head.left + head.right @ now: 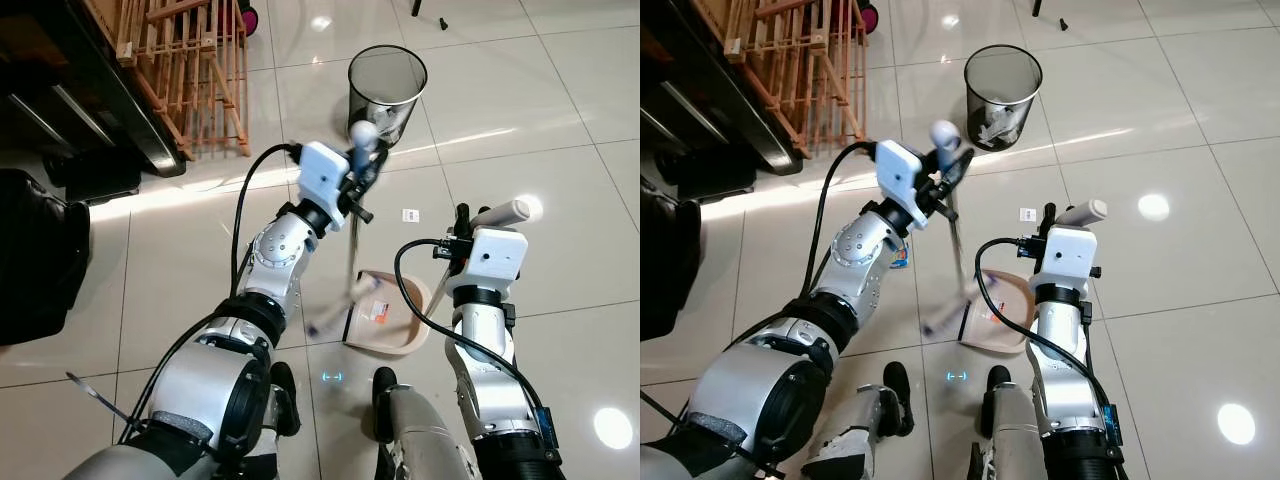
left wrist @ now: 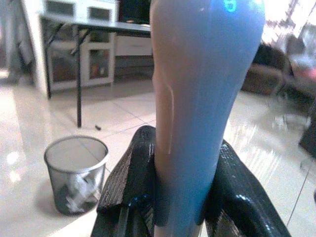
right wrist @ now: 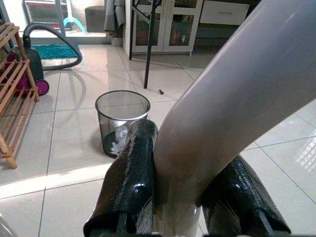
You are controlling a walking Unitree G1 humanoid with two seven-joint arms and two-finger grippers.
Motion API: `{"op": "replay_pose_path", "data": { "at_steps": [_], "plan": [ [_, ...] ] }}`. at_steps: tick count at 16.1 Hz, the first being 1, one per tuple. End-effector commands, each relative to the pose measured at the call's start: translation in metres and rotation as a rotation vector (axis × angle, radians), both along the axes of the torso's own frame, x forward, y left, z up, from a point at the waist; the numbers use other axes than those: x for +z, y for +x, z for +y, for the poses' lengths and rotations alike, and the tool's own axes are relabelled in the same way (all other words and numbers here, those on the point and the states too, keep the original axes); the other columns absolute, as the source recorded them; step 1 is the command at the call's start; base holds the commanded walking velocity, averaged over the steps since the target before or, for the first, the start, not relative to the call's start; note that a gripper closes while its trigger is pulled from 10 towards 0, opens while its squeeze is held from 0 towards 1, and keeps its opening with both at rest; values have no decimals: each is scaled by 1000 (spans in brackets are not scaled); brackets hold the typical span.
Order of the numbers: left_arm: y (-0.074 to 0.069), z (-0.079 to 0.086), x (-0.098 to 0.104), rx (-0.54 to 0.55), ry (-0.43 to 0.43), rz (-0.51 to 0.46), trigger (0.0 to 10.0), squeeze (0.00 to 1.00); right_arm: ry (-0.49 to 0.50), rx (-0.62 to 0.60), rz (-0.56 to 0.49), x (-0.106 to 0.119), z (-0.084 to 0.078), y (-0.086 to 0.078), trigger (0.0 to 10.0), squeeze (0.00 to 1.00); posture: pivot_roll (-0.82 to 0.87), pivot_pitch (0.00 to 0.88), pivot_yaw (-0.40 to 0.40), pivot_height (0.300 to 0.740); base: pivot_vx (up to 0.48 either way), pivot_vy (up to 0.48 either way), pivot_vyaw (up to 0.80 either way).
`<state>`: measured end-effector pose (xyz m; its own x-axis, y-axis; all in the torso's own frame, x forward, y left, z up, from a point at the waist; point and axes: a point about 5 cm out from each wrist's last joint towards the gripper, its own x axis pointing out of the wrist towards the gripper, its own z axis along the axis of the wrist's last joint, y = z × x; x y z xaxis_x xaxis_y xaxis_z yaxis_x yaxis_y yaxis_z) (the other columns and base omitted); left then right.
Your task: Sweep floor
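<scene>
Left gripper (image 1: pixel 362 172) clamping the broom (image 1: pixel 354 245) near the rounded top of its handle, fingers (image 2: pixel 129 182) pressed against both sides of the shaft in the left wrist view. Reaching forward over the tiled floor (image 1: pixel 560 130), with the thin pole slanting down to a blurred brush head just beside the dustpan (image 1: pixel 392 318).

Right gripper (image 1: pixel 470 222) gripping the dustpan handle (image 1: pixel 505 212), fingers (image 3: pixel 132 177) closed around the pale tube where it bends, in the right wrist view. Holding the beige pan low on the tiles between the two arms, its mouth facing the broom, with something pale lying in it, too blurred to identify.

Lying on the floor just past the dustpan, a small white scrap (image 1: pixel 410 215). Standing farther ahead, a black mesh bin (image 1: pixel 386 92) with crumpled paper inside. Leaning to the left of it, a wooden rack (image 1: pixel 190 70) beside dark furniture (image 1: pixel 70 100). Sitting on the floor near the rack in the right wrist view, a vacuum cleaner (image 3: pixel 42 47), with a dark-legged worktop (image 2: pixel 94 27) and white cabinets in the background of the left wrist view.
</scene>
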<state>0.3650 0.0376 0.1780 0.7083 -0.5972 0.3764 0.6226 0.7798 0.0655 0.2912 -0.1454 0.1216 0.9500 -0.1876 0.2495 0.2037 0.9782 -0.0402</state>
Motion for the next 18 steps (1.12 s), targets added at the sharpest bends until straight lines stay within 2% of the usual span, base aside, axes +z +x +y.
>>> {"op": "replay_pose_path", "data": {
  "at_steps": [1, 4, 5, 6, 7, 8, 10, 11, 12, 13, 14, 16, 17, 18],
  "plan": [
    [-1, -7, -6, -18, -78, 80, 10000, 0, 20, 28, 107, -20, 6, -6, 10000, 0, -111, 399, 76, 740, 0, 0, 0],
    [-2, -16, 4, -60, -130, 55, 10000, 0, 22, 27, 105, -20, 5, -6, 10000, 0, -108, 388, 71, 740, 0, 0, 0],
    [-5, -23, 20, -129, -141, -25, 10000, 0, 23, 26, 112, -22, 4, -8, 10000, 0, -97, 377, 70, 740, 0, 0, 0],
    [-5, -24, 27, -157, -127, -69, 10000, 0, 24, 25, 116, -23, 4, -8, 10000, 0, -90, 383, 72, 740, 0, 0, 0],
    [-5, -18, 40, -182, -98, -150, 10000, 0, 26, 24, 123, -25, 4, -8, 10000, 0, -82, 387, 73, 740, 0, 0, 0],
    [-4, -11, 47, -193, -98, -186, 10000, 0, 28, 24, 127, -26, 5, -8, 10000, 0, -77, 377, 71, 740, 0, 0, 0],
    [-6, -6, 54, -231, -48, -236, 10000, 0, 30, 26, 128, -27, 5, -9, 10000, 0, -75, 370, 72, 740, 0, 0, 0],
    [-9, 1, 69, -264, -38, -291, 10000, 0, 31, 25, 131, -28, 4, -8, 10000, 0, -52, 355, 75, 740, 0, 0, 0],
    [-11, 6, 78, -279, -56, -311, 10000, 0, 33, 21, 132, -29, 3, -8, 10000, 0, -48, 355, 74, 740, 0, 0, 0],
    [-11, 6, 78, -279, -56, -311, 10000, 0, 33, 21, 132, -29, 3, -8, 10000, 0, -48, 355, 74, 740, 0, 0, 0],
    [-15, 21, 96, -288, -88, -328, 10000, 0, 34, 3, 138, -32, -3, -7, 10000, 0, -20, 353, 75, 740, 0, 0, 0],
    [-21, 34, 101, -272, -70, -335, 10000, 0, 31, -11, 142, -34, -7, -7, 10000, 0, -6, 337, 76, 740, 0, 0, 0],
    [-24, 51, 89, -159, -13, -287, 10000, 0, 44, -42, 130, -32, -14, -9, 10000, 0, 5, 283, 72, 740, 0, 0, 0],
    [-22, 60, 78, -54, 22, -217, 10000, 0, 55, -60, 116, -29, -18, -9, 10000, 0, 7, 291, 71, 740, 0, 0, 0]
  ]
}}
